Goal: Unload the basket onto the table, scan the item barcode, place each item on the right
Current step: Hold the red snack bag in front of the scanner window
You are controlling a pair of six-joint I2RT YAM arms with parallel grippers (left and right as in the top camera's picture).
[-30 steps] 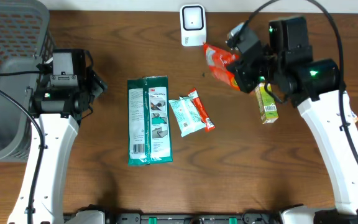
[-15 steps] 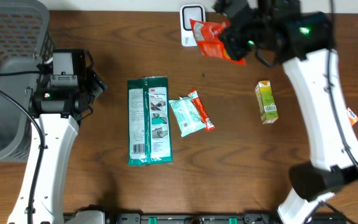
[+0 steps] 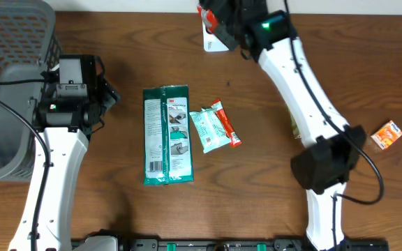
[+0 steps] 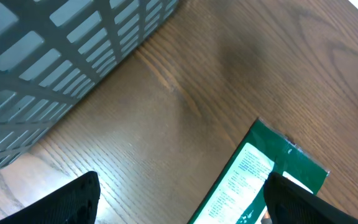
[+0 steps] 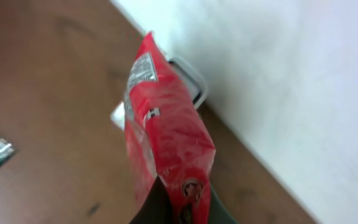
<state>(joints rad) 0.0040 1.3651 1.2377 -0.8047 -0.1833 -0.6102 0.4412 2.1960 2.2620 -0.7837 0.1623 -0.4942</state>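
On my screen I see a glossy red foil pouch (image 5: 166, 149) with a white label patch. There is a flat green plastic packet (image 3: 167, 134) printed in white, a pale teal wrapper (image 3: 209, 130), a small orange carton (image 3: 386, 134) and a grey lattice plastic basket (image 4: 55, 56). The dark brown wood-grain table (image 3: 257, 202) shows streaky grain.

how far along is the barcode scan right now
Done: the red packet is off the table, pinched in the shut right claw. In hand: it hangs by the white scanner at the table's back edge; whether a scan registered cannot be told. Left: the green pack, teal packet, red sachet and orange packet lie on the table, not picked up; the left claw is open, holding nothing.
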